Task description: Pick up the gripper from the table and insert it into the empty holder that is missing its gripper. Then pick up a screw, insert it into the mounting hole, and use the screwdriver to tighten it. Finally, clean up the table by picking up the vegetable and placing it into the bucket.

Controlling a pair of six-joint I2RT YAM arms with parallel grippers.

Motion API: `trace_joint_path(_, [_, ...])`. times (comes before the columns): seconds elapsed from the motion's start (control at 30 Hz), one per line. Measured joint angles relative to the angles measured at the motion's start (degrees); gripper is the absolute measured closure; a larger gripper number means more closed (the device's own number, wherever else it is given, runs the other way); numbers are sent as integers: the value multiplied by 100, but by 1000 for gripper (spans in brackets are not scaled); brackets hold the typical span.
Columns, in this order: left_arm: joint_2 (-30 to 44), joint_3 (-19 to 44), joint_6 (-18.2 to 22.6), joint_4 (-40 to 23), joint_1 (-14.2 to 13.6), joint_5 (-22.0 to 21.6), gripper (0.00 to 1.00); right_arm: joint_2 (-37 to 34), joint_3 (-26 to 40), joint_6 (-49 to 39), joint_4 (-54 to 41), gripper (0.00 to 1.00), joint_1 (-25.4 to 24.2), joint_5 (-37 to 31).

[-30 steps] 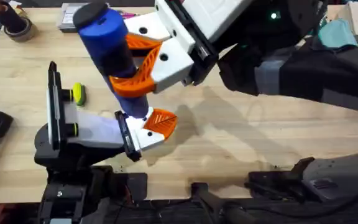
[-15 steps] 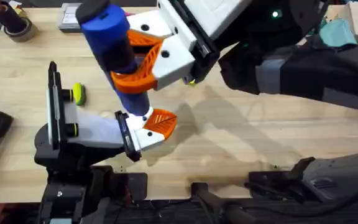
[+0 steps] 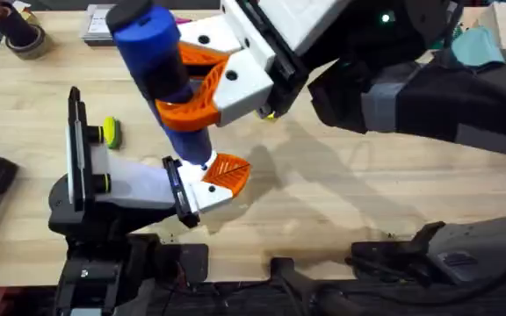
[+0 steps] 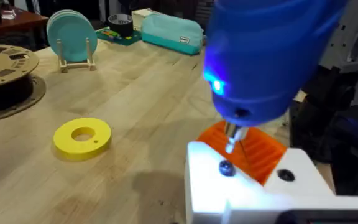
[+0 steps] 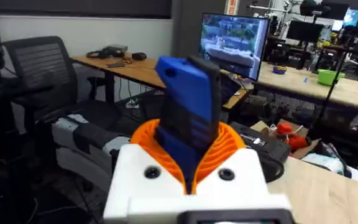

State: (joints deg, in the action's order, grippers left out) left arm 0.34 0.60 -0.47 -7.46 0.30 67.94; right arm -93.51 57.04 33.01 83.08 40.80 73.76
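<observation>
My right gripper (image 3: 191, 88) is shut on the blue screwdriver (image 3: 158, 66), held upright between its orange fingers (image 5: 229, 142). The screwdriver (image 4: 266, 56) has a blue light on. Its metal bit (image 4: 232, 134) points down at a dark screw (image 4: 227, 167) sitting in the hole of the white holder (image 4: 253, 186). The orange gripper (image 3: 227, 171) sits in that holder (image 3: 193, 195) on my left arm. My left gripper (image 3: 139, 158) is shut. A yellow ring (image 3: 110, 132), which may be the vegetable, lies on the table (image 3: 341, 184). The bucket is out of view.
A brown filament spool (image 4: 5, 74) and a rack of teal plates (image 4: 71, 37) stand beyond the yellow ring (image 4: 82, 135). A teal case (image 4: 169, 31) lies farther back. A tape roll (image 3: 20, 35) sits at the table's far left corner.
The right gripper and the screwdriver shifted slightly to the right, then stayed still. The left arm has not moved.
</observation>
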Motion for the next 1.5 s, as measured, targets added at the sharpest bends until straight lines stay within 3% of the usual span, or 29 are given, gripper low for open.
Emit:
trace_joint_path(1.03, [0, 0, 0, 0, 0, -2, 998, 0, -247, -134, 8, 976, 0, -256])
trace_joint_path(1.27, [0, 0, 0, 0, 0, -2, 998, 0, -242, 43, 406, 976, 0, -387])
trace_joint_path(1.5, [0, 0, 1, 0, 0, -2, 998, 0, 306, 416, -19, 976, -44, -338])
